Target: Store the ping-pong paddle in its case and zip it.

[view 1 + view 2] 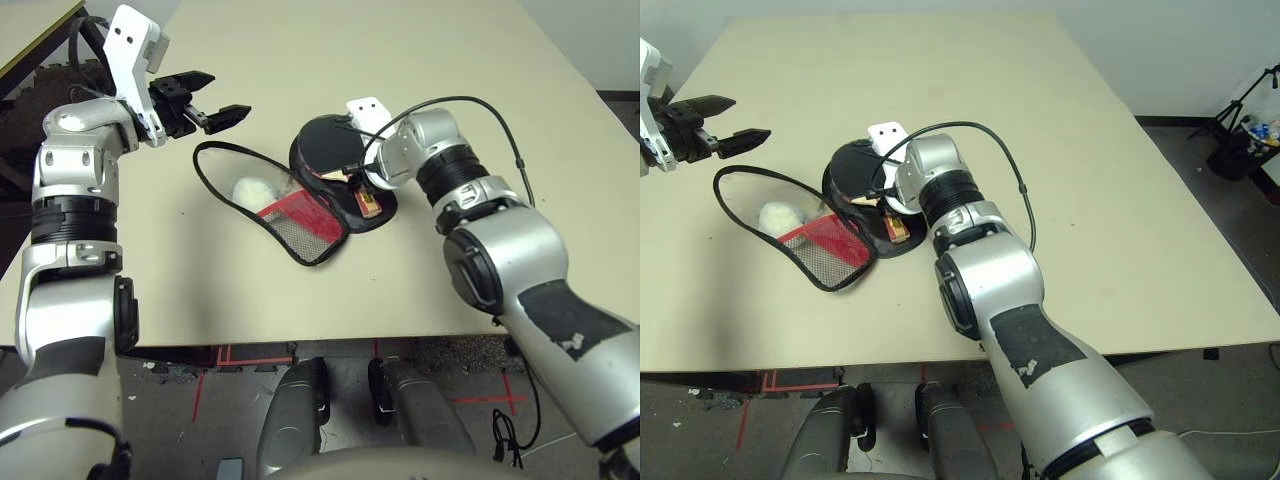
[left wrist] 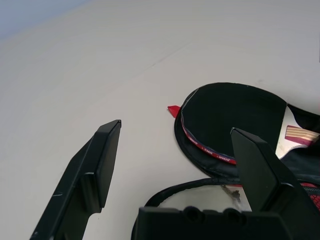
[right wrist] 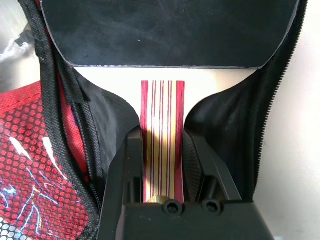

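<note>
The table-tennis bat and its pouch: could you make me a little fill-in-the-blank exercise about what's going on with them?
1. The right pincer is closed on the striped ____ of the bat.
2. The bat lies on the ____-coloured inside of the opened pouch.
3. The pouch's flap, with its mesh panel, is folded out toward the robot's ____ side.
4. The left pincer is held above the table with its fingers ____.

Missing words: handle; black; left; open (apart)
</note>
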You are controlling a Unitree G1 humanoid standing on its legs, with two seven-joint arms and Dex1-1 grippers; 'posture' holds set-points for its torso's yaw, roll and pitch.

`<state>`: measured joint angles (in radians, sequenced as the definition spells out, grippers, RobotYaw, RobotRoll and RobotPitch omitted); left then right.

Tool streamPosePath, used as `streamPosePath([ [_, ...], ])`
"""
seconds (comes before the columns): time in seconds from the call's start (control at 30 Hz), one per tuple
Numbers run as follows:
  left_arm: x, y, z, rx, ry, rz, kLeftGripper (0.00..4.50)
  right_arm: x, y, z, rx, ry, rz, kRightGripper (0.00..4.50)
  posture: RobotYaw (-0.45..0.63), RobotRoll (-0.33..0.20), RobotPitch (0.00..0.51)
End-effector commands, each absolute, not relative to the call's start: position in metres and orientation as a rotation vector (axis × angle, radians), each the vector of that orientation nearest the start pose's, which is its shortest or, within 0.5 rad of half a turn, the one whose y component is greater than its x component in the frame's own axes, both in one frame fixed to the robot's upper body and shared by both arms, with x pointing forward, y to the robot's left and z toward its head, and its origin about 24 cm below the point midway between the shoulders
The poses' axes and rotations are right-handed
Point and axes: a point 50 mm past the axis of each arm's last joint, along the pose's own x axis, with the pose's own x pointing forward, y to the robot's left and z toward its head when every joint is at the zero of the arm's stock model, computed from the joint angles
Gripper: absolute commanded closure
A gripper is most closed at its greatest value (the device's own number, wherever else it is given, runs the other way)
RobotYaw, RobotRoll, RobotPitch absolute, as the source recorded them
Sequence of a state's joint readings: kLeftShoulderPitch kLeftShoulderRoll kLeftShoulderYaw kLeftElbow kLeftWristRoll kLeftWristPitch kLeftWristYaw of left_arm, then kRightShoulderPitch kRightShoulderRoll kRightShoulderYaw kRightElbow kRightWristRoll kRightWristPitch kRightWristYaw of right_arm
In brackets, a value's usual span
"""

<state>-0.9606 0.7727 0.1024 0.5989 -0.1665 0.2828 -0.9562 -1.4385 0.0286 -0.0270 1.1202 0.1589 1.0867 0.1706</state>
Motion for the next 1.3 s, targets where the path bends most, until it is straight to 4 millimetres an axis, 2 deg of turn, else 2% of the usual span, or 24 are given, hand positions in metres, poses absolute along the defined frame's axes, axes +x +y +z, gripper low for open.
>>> streamPosePath([
  [0.03, 0.354, 0.28, 0.26, 0.386, -0.011, -0.557, 0.0, 0.381, -0.02, 0.171, -0.12, 0.855, 0.473, 3.4, 0.03, 0.0, 0.137],
  [0.23, 0.354, 0.279, 0.26, 0.386, -0.01, -0.56, 0.0, 0.382, -0.025, 0.166, -0.129, 0.861, 0.457, 3.4, 0.03, 0.0, 0.139],
  [0.73, 0.355, 0.277, 0.261, 0.39, -0.007, -0.562, 0.0, 0.382, -0.021, 0.162, -0.123, 0.84, 0.477, 3.4, 0.02, 0.0, 0.147],
  [0.8, 0.356, 0.276, 0.261, 0.391, -0.007, -0.563, 0.0, 0.382, -0.021, 0.163, -0.121, 0.836, 0.476, 2.67, 0.01, 0.0, 0.149],
  [0.97, 0.358, 0.277, 0.264, 0.398, -0.022, -0.541, 0.0, 0.388, -0.029, 0.172, -0.105, 0.782, 0.473, 1.25, 0.0, 0.0, 0.148],
  [1.1, 0.361, 0.284, 0.27, 0.413, -0.054, -0.485, 0.0, 0.396, -0.036, 0.189, -0.099, 0.665, 0.518, 0.02, -0.01, 0.0, 0.142],
  [1.2, 0.362, 0.298, 0.279, 0.418, -0.092, -0.383, 0.0, 0.405, -0.061, 0.224, -0.132, 0.389, 0.649, 0.02, -0.02, 0.0, 0.139],
  [1.3, 0.361, 0.31, 0.279, 0.427, -0.085, -0.339, 0.0, 0.403, -0.083, 0.236, -0.226, 0.208, 0.703, 0.02, -0.03, 0.0, 0.138],
])
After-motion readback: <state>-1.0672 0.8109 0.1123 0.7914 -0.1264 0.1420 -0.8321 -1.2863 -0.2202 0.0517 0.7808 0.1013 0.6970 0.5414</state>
